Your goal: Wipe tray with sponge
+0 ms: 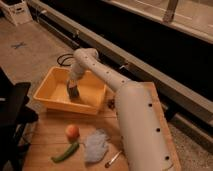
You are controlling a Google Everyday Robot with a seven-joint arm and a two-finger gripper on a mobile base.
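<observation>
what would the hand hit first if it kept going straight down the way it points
The hand points down inside the yellow tray, so it would most likely meet the tray floor first. How close it already is cannot be judged from this view.

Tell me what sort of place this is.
Probably a lab or workshop test area: bare concrete floor, a wooden table holding the yellow tray, cables on the ground. The gripper is down inside the tray.

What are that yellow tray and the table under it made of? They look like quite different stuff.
The yellow tray looks like moulded plastic: one even colour, smooth walls, rounded rim with a slight sheen. The table seems to be wood, pale brown and matt, with plank-like lines along it. The gripper is down inside the tray; what it holds is too dark to judge.
</observation>
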